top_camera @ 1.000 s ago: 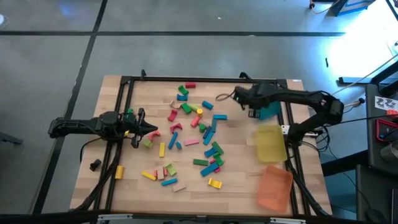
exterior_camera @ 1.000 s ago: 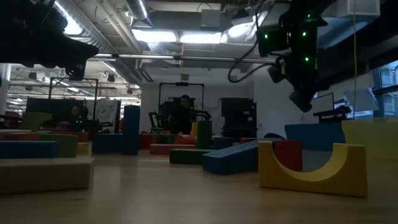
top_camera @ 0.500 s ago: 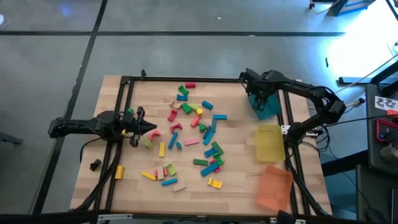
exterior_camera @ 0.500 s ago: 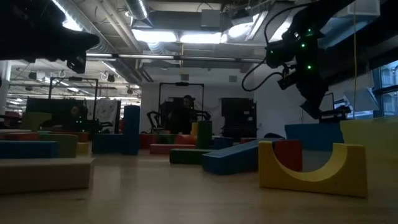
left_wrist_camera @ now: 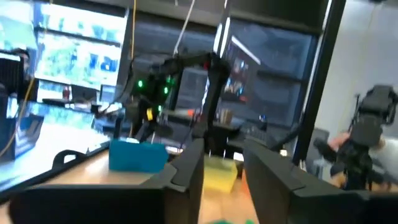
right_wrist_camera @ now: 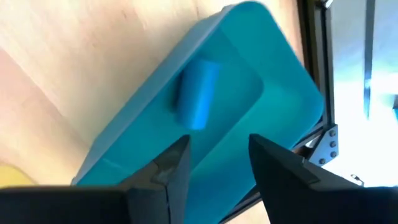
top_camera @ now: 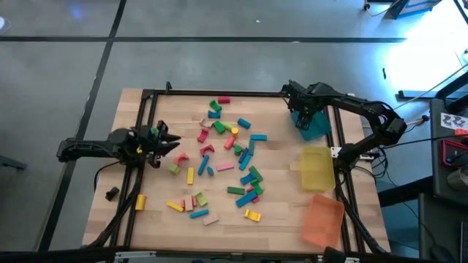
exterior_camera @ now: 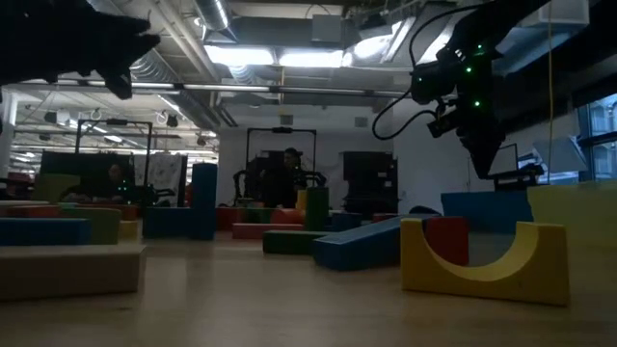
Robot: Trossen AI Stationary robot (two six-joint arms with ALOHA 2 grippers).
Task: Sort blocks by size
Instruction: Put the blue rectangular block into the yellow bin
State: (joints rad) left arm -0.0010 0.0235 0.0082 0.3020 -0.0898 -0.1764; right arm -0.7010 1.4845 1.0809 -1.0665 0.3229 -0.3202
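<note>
The blue block lay inside the teal tray, its long axis slanted across the tray floor, apparently freshly dropped there. My right gripper hovered over it, fingers parted and empty. My left gripper, also parted and empty, hung above the scattered blocks.

On the right side of the bench three plastic trays lie in a row: a teal tray at the far end, a yellow tray in the middle and an orange tray nearest. A small dark lump lies on the bench near its left edge. A person shows in the room behind.
</note>
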